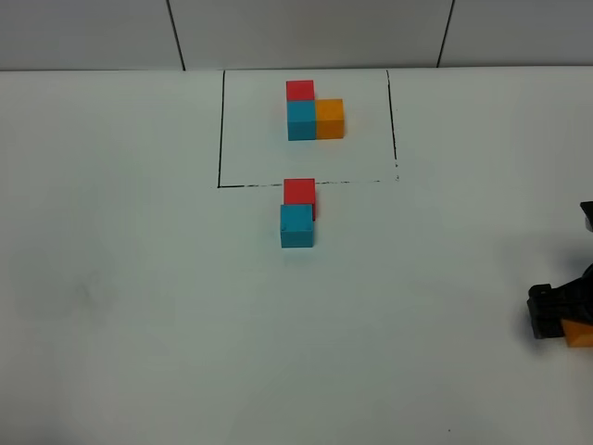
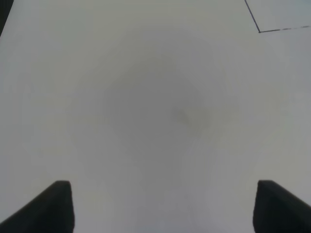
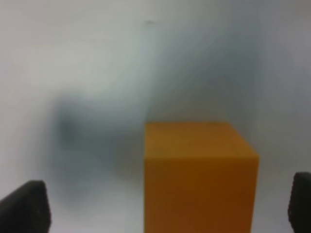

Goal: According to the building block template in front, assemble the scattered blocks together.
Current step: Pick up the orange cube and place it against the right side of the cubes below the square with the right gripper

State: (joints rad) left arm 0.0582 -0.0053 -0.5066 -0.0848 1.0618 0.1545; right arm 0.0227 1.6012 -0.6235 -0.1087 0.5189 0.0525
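Orange cube (image 3: 199,174) sits ungripped between the wide-spread jaws of the right claw (image 3: 163,206), far right on the desk (image 1: 445,324). The left claw (image 2: 160,206) hangs with jaws apart, holding nothing. Red cube (image 1: 299,191) and cyan-blue cube (image 1: 296,226) touch just below the template (image 1: 313,113). Grasping appears to be in hand; next comes a square closing, then a carry to the cyan-blue cube's right side.

The table (image 1: 139,306) fills the high view. In the upper middle is a drawn box (image 1: 221,130). The template (image 1: 313,116) sits inside it, near its top side. The template has one block on top in the frame, one just below touching it, and one touching the lower block's right side. On the drawn box's bottom line lies the upper loose block (image 1: 298,191). The lower loose block (image 1: 296,227) touches it just below. The third loose block (image 1: 581,335) is at the lower right edge, well apart from the others. It sits between the fingers of the right gripper (image 3: 163,206) and touches neither.
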